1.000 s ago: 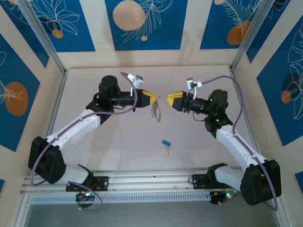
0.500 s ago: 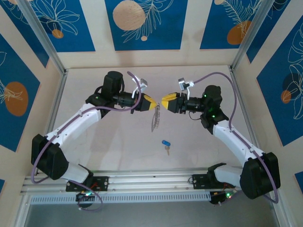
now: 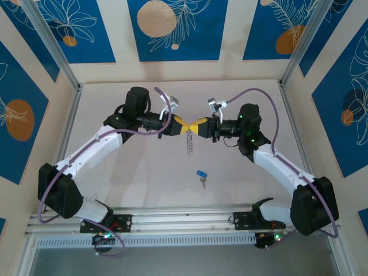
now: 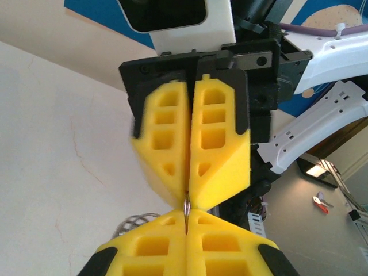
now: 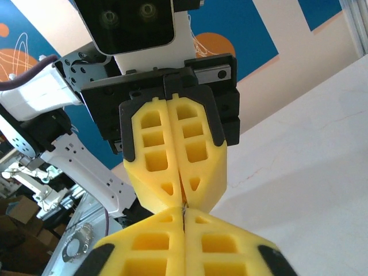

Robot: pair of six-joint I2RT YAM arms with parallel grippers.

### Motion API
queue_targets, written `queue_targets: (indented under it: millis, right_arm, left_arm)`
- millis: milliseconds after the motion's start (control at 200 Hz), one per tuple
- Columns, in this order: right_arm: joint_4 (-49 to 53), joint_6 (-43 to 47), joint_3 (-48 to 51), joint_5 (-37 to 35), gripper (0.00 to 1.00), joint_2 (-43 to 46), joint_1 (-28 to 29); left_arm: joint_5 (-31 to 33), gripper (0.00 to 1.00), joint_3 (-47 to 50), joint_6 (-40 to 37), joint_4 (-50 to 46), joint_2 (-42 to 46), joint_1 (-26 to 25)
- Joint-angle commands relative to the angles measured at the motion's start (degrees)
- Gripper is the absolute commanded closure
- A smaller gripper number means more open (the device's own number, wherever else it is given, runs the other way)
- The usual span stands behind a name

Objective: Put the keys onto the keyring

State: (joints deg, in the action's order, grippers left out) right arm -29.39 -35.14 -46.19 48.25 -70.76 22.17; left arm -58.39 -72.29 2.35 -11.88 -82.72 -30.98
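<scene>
L gripper (image 3: 183,127) & R gripper (image 3: 198,127) met tip-to-tip mid-scene, both pinched narrow on the keyring (image 3: 188,148), which hung below. Blue key (image 3: 200,173) lay on the table (image 3: 115,172), nearer, well apart. I judged threading not begun; key pickup left.

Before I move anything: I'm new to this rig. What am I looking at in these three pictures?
Two robot arms are bolted at the table's near edge. The wide picture comes from a camera above and behind them. The other two come from a camera on each wrist, looking past that arm's own yellow fingers at the other arm's. The left gripper and right gripper meet tip to tip above the table. Both look shut on the grey keyring, which hangs below them. In the wrist views it is the thin metal edge between the tips. A blue key lies loose on the table, not yet on the keyring.
</scene>
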Motion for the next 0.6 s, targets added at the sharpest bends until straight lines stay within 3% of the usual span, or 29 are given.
queue_targets:
  millis: [0,80,170,255,370,595]
  right_arm:
    - [0.3,0.9,-0.9,-0.2,1.0,-0.6,0.5]
    - [-0.2,1.0,-0.5,-2.0,1.0,-0.3,0.1]
    - [-3.8,-1.2,0.7,-4.1,1.0,-0.2,-1.0]
    - [-7.9,-3.8,1.6,-5.7,1.0,-0.3,-1.8]
    - [-13.4,-6.8,2.8,-7.9,1.0,-0.3,-2.0]
    - [-22.1,-11.1,4.6,-12.3,1.0,-0.5,-1.3]
  left_arm:
    - [-1.2,1.0,-2.1,-2.0,0.3,0.8,0.2]
    - [1.8,0.99,-0.6,-0.2,2.7,2.0,0.2]
    - [9.1,0.72,3.2,4.0,8.8,5.3,0.5]
    - [17.0,0.59,8.8,9.6,16.6,9.3,1.2]
    - [22.9,0.55,13.0,13.1,20.7,12.5,1.3]
    - [19.6,0.53,20.6,26.6,38.8,11.9,1.2]
